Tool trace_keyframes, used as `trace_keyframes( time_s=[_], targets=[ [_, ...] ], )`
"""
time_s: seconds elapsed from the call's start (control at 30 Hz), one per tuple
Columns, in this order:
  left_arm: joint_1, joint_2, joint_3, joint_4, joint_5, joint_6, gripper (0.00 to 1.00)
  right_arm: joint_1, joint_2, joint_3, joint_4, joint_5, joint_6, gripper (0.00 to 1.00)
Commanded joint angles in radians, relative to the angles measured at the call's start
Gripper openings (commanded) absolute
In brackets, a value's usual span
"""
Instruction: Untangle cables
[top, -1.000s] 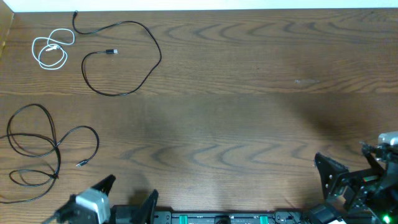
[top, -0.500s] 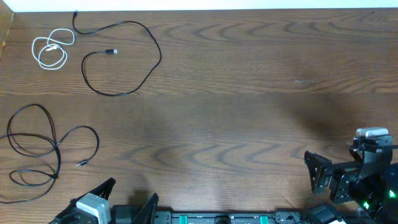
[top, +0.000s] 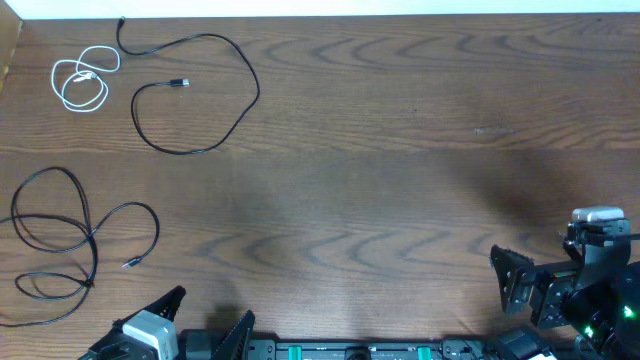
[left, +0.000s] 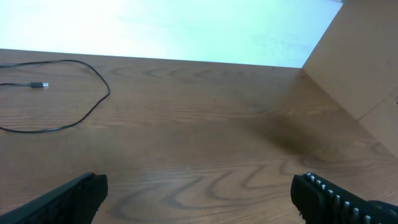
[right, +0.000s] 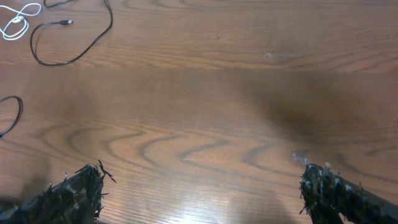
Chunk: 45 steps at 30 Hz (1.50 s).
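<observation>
Three thin, limp cords lie at the left of the wood-grain worktop (top: 400, 150). The white cable (top: 80, 82) is coiled small in the upper left corner. Beside it, a black cable (top: 258, 92) forms one wide loop with its plug pointing right. A second black cable (top: 91, 235) lies below in crossed loops running top to bottom. The left hand (left: 199, 182) and right hand (right: 202, 171) gape wide, both empty.

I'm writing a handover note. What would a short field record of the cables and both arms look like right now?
white cable: coiled, far left corner of the table
upper black cable: open loop beside the white one, not crossing it
lower black cable: near left edge, loops crossing over itself
left gripper: fingers open, empty
right gripper: fingers open, empty, far from all cables
</observation>
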Motion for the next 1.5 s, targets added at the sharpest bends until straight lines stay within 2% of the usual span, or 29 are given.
trace_keyframes(
  time_s=[0.0, 0.73, 1.47],
  targets=[
    [0.002, -0.001, 0.004, 0.000, 0.010, 0.009, 1.00, -0.005, -0.002, -0.002, -0.002, 0.019, 0.014, 0.99],
    [0.002, -0.001, 0.004, 0.000, 0.010, 0.009, 0.99, -0.011, -0.002, -0.002, -0.045, 0.018, 0.014, 0.99],
    [0.002, -0.001, 0.004, 0.000, 0.010, 0.009, 1.00, -0.243, -0.035, -0.002, -0.046, 0.018, 0.014, 0.99]
  ],
)
